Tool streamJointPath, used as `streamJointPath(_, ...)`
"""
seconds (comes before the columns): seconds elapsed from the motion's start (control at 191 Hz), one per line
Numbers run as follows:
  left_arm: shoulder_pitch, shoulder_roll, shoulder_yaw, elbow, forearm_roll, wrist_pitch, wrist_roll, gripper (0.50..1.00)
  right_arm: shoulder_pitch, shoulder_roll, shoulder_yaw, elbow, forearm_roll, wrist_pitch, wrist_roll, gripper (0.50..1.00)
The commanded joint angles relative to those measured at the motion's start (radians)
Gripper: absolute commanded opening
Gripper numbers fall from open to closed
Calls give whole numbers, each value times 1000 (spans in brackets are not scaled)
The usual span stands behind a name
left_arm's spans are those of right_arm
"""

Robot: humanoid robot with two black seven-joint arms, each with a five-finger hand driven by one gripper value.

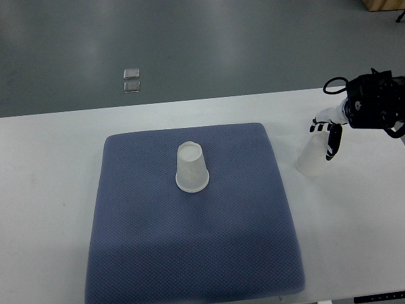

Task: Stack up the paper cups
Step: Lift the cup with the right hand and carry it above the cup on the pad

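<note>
A white paper cup (191, 167) stands upside down near the middle of the blue-grey mat (196, 247). A second white paper cup (312, 157) stands upside down on the white table to the right of the mat. My right hand (330, 134) comes in from the right edge and its fingers (333, 140) are wrapped around the upper part of that second cup. The cup's wide rim rests on or just above the table. The left hand is out of view.
The white table (50, 190) runs across the picture; its far edge borders a grey floor. Two small grey floor plates (131, 80) lie beyond the table. A wooden object (386, 4) shows at the top right corner.
</note>
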Motion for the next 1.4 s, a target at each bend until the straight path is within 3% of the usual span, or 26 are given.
streamJointPath(0.0,0,0,0,0,0,1,0,1000,-2,0,0,-1,0,-3,1,870)
streamJointPath(0.335,0,0,0,2,0,1,0,1000,-10,2,0,-1,1,-12,1,793)
streamJointPath(0.596,1,0,-2,2,0,1,0,1000,-10,-3,22,-9,-2,-3,1,627)
streamJointPath(0.706,1,0,0,2,0,1,0,1000,9,-23,22,-8,-6,19,3,619)
streamJointPath(0.946,1,0,-2,2,0,0,0,1000,226,-61,16,34,-23,172,7,615)
streamJointPath(1.265,0,0,3,-5,0,1,0,1000,633,-126,52,94,-68,487,12,623)
streamJointPath(1.396,0,0,3,-5,0,0,0,1000,752,-129,83,175,-81,515,12,623)
